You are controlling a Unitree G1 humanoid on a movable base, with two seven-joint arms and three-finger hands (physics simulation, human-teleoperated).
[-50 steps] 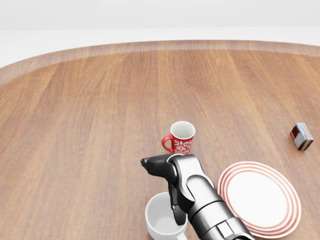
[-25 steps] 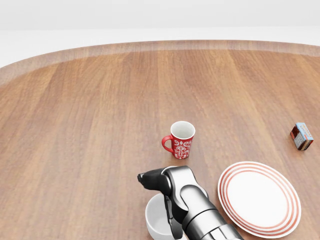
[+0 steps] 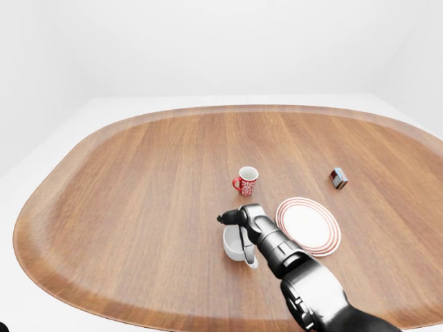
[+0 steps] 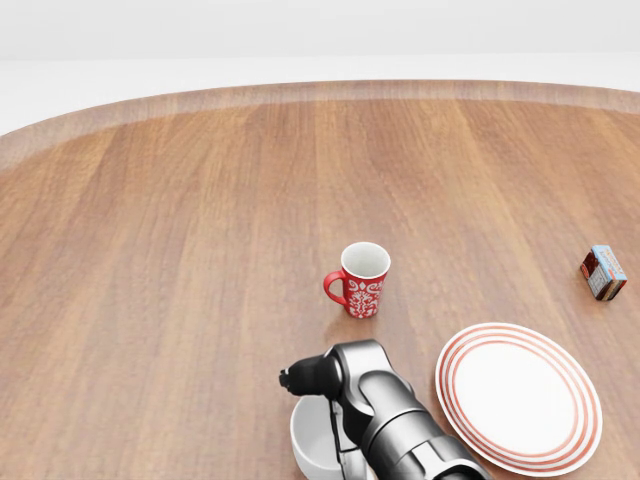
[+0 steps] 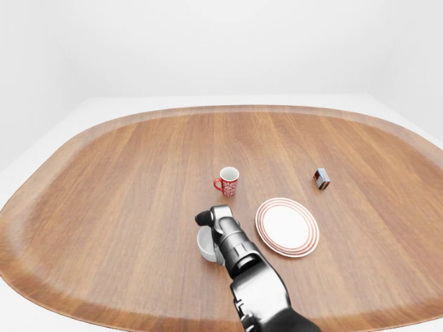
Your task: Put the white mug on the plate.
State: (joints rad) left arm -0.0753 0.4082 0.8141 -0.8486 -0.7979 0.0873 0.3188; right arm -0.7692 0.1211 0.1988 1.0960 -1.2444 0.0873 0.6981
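Observation:
The white mug (image 4: 312, 447) stands upright at the bottom edge of the head view, its right side hidden by my right hand (image 4: 318, 405). The hand hovers over the mug's rim: dark fingers (image 4: 300, 378) stick out to the left above it and one finger hangs down at the mug's wall. No closed grip shows. The white plate with red rings (image 4: 518, 396) lies empty to the right of the mug, a short gap away. My left hand is out of sight.
A red patterned mug (image 4: 362, 280) stands upright above the white mug, handle to the left. A small box (image 4: 603, 272) lies near the right edge. In the left-eye view the oval wooden table (image 3: 124, 180) stretches wide to the left and top.
My right hand has drawn back toward the bottom of the head view and sunk lower over the white mug. The mugs, plate and camera have stayed put.

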